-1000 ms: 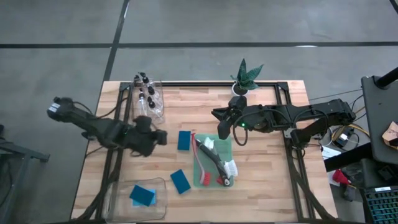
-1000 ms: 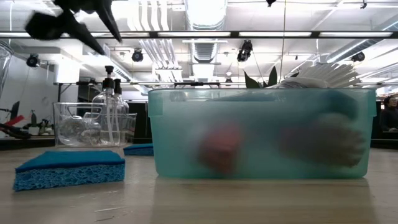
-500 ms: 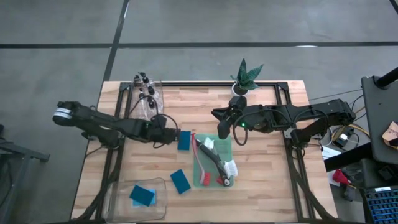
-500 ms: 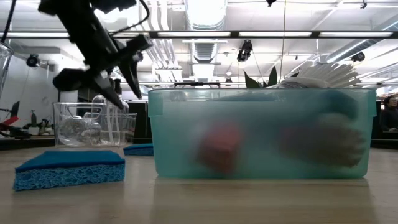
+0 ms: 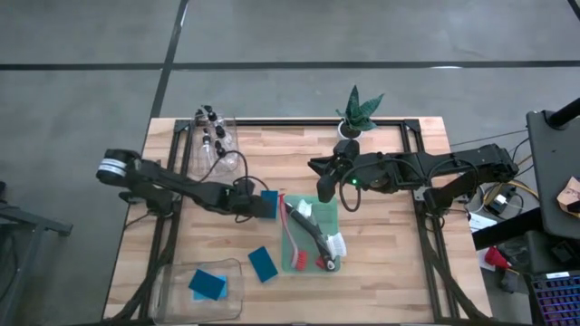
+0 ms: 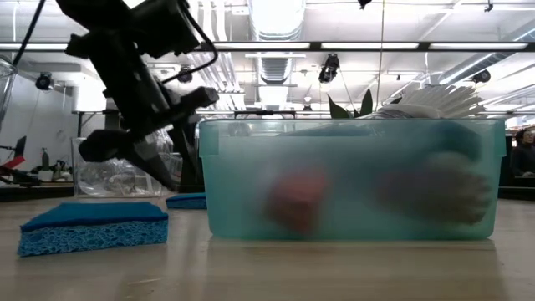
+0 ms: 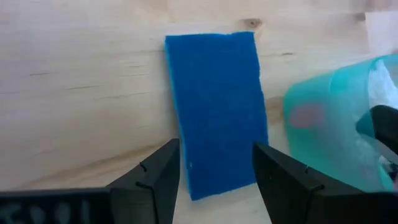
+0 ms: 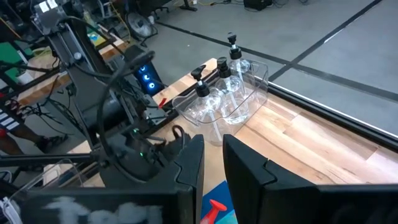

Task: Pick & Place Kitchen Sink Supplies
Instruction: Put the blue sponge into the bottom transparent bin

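**Left gripper poised over a blue sponge beside the green bin**

Seen from above, a wooden tabletop (image 5: 381,272) carries kitchen sink supplies. The left arm reaches in from the left edge toward the middle. Its left gripper (image 5: 258,205) hangs over a flat blue sponge (image 7: 216,109) that lies on the wood just beside the left wall of a translucent green bin (image 5: 292,240). In the left wrist view the two dark fingers (image 7: 152,180) are spread, one on each side of the sponge's near end, and neither clearly touches it. The low view shows the gripper down near the tabletop, in front of the bottle bin.

The green bin sits near the middle of the tabletop and holds red and black brushes (image 5: 313,243) with white parts.

A second blue sponge (image 5: 263,263) lies on the bare wood toward the front edge, left of the green bin. A third sponge (image 5: 207,284) rests inside a clear bin (image 5: 172,285) at the front left corner.

Near the back left corner, another clear bin (image 8: 264,78) holds small clear bottles (image 8: 219,93) with black tops.

The right arm waits over the back middle of the tabletop. Its right gripper (image 5: 319,177) has the fingers drawn close together, with a narrow gap and nothing between them. A small potted plant (image 5: 358,113) stands at the back edge.
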`<state>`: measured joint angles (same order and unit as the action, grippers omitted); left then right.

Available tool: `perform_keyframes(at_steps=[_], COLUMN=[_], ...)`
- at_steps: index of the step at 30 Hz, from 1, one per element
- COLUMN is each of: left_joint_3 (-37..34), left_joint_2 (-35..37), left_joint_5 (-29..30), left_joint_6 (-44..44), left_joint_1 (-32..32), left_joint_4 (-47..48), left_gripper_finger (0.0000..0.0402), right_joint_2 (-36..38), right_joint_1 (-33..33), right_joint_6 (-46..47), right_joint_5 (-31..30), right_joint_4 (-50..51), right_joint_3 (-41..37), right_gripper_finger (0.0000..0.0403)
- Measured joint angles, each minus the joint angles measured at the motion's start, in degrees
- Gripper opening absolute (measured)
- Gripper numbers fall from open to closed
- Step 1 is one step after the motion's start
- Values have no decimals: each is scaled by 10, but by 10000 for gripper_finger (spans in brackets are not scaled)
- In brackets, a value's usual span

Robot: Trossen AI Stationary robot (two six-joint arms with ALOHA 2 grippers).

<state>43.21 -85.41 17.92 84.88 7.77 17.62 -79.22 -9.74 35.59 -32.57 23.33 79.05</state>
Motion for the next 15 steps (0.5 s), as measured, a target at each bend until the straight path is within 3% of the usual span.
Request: perform_keyframes(at_steps=[15], left_joint_3=[-2], left_joint_2=[-60], left_joint_5=[-18], left_joint_6=[-24], left_joint_1=[-1], left_joint_4=[-40], left_gripper_finger=[187], right_joint_2=[1], right_joint_1=[0], right_joint_6=[3], right_joint_5=[0], right_joint_4=[0], right_joint_3=[0], right_gripper_finger=[57])
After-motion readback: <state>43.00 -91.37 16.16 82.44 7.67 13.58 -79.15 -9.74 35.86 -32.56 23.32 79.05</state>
